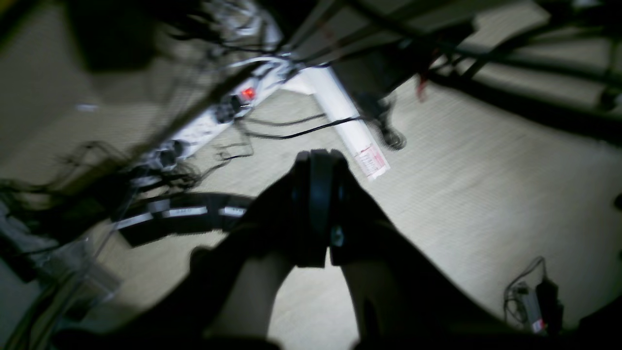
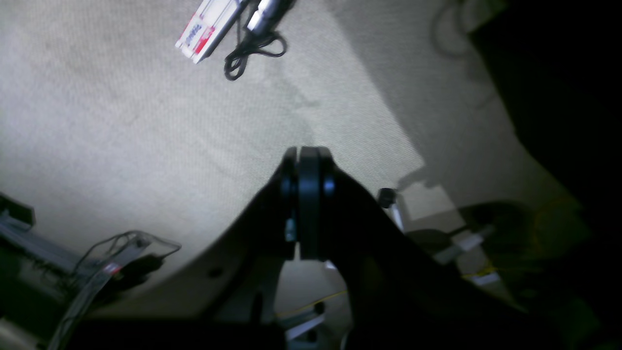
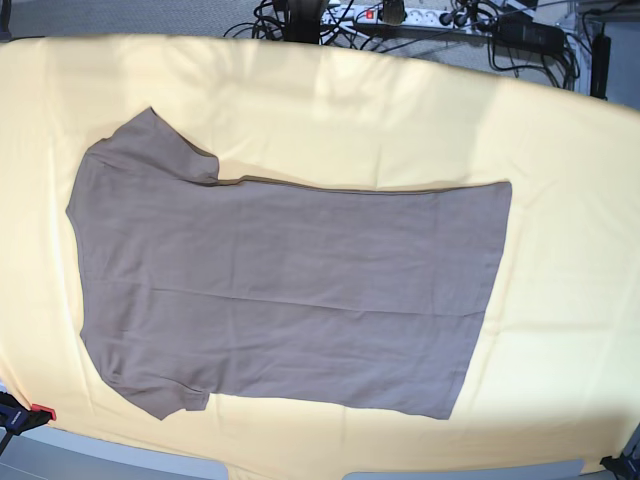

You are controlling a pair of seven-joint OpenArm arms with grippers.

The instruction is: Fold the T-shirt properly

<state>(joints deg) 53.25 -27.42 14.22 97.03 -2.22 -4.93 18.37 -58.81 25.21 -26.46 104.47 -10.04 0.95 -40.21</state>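
Note:
The taupe T-shirt [image 3: 290, 285] lies spread flat in the base view, sleeves and neck end to the left, bottom hem to the right. Neither arm shows in the base view. My left gripper [image 1: 318, 160] shows only in the left wrist view, its fingers pressed together with nothing between them, over carpeted floor. My right gripper [image 2: 308, 155] shows only in the right wrist view, also shut and empty, over carpet. The T-shirt is not in either wrist view.
The shirt rests on a large pale yellow cloth [image 3: 400, 120] covering the table. Beyond the far edge lie a power strip [image 3: 420, 15] and cables. The left wrist view shows a power strip [image 1: 204, 121] and a white tube [image 1: 345, 121] on the floor.

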